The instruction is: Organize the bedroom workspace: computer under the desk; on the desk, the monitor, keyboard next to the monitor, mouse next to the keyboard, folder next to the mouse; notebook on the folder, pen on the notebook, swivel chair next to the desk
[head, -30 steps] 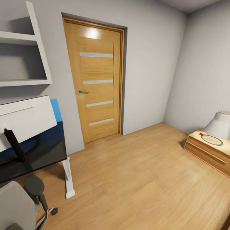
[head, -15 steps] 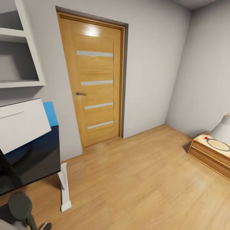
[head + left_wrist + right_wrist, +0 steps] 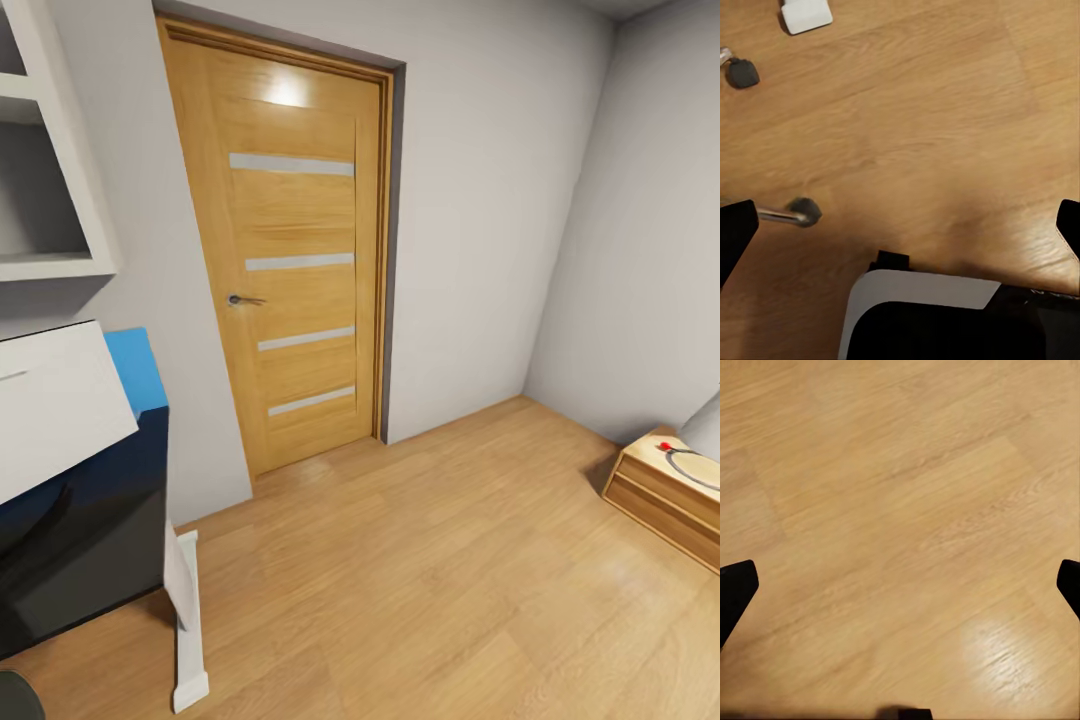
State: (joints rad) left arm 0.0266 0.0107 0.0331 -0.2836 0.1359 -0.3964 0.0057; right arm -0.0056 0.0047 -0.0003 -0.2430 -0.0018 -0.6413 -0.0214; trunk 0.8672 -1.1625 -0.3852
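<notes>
At the left edge of the head view stands the desk with its glossy black top and white leg. On it the monitor shows its white back. A dark bit of the swivel chair sits in the bottom left corner. In the left wrist view my left gripper hangs open above the wooden floor, near two chair castors and the desk's white foot. My right gripper is open over bare floor. Computer, keyboard, mouse, folder, notebook and pen are out of view.
A closed wooden door fills the wall ahead. A white wall shelf hangs above the desk, and a blue panel shows behind the monitor. A low wooden bedside chest stands at the right. Open wooden floor lies between.
The whole head view has moved forward, toward the door: desk, monitor and chair have slid toward the left edge, and the chair has almost left the picture.
</notes>
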